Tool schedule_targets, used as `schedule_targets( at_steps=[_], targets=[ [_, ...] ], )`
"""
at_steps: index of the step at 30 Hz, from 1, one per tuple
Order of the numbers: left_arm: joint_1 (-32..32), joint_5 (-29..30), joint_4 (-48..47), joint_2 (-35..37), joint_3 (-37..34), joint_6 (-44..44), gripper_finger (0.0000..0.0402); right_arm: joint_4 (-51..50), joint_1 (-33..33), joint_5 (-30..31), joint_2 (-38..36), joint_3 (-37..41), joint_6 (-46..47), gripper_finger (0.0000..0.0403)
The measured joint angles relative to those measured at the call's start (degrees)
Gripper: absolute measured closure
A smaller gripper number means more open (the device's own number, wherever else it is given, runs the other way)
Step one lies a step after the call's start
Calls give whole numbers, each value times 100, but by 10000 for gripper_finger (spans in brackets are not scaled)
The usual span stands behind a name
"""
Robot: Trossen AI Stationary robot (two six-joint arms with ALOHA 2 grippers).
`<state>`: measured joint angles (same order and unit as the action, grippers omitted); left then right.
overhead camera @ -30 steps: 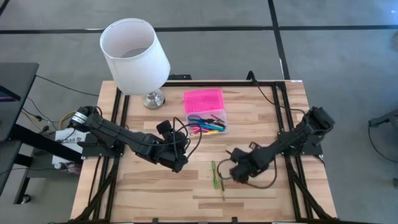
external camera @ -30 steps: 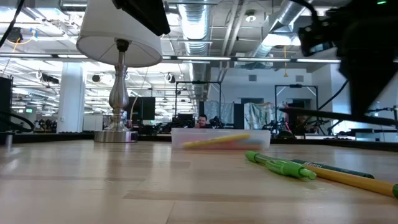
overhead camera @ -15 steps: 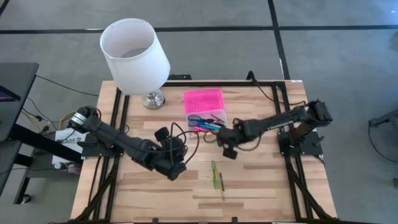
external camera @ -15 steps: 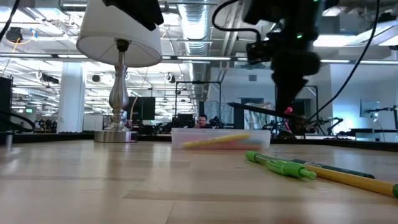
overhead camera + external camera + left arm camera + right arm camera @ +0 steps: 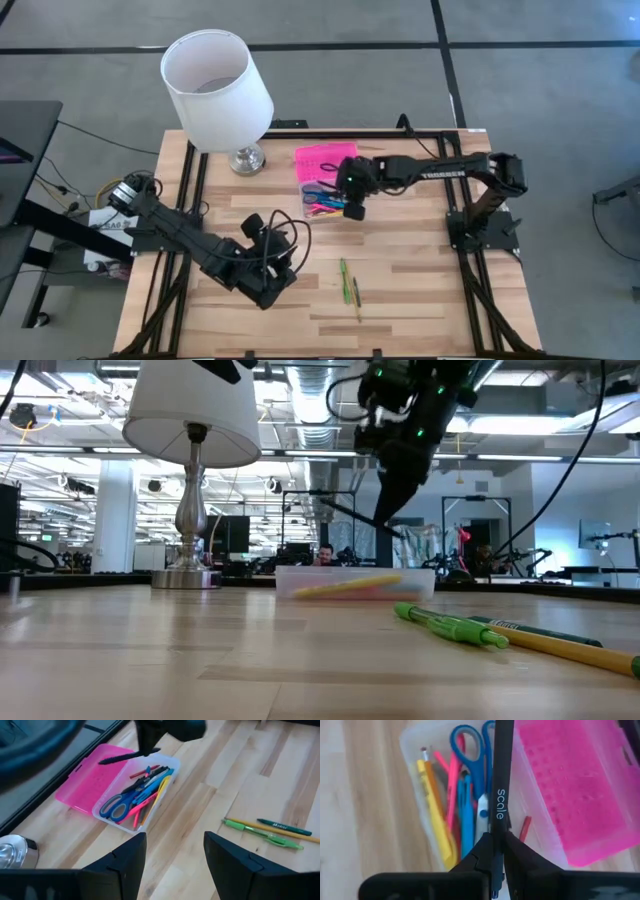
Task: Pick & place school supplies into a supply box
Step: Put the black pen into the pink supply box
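The supply box stands open toward the table's far edge: clear base (image 5: 335, 200) with scissors and coloured pens in it, pink lid (image 5: 322, 160) beside it. It also shows in the left wrist view (image 5: 137, 790) and the right wrist view (image 5: 452, 795). My right gripper (image 5: 352, 197) hangs over the box, shut on a black pen (image 5: 499, 780). A green pen (image 5: 346, 280), a yellow pencil and a dark green pen (image 5: 282, 826) lie flat on the table. My left gripper (image 5: 175, 862) is open, near the table's near left (image 5: 270, 282). My right gripper pinches the black pen near one end (image 5: 496, 827) between its two fingers (image 5: 480, 855). The pen sticks out forward past the fingertips. It is lifted clear, above the open box, with its free end (image 5: 107, 760) over the pink lid.
A lamp with a white shade (image 5: 215, 85) and a metal foot (image 5: 246, 158) stands at the far left, close to the box. Black frame rails (image 5: 455, 200) run along both table sides. Bare wood lies between the box and the loose pens.
My right gripper, shut on the black pen, has risen from beside the loose pens and swung toward the far edge, and now hangs over the box. My left gripper has drawn back toward the near edge. The pens on the table have not moved.
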<state>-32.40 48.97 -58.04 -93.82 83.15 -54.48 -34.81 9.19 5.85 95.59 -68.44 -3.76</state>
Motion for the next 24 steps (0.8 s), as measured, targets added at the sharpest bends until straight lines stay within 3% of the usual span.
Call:
schedule_targets(
  at_steps=[6,13,24],
  targets=[
    [-27,125,-1,0,0,-62,207,9,262,-558,394,-4,-189,391],
    [-27,125,8,0,4,-12,207,-50,252,-553,578,4,-187,381],
    [-27,122,11,0,4,8,207,-179,450,-578,580,4,180,332]
  ],
)
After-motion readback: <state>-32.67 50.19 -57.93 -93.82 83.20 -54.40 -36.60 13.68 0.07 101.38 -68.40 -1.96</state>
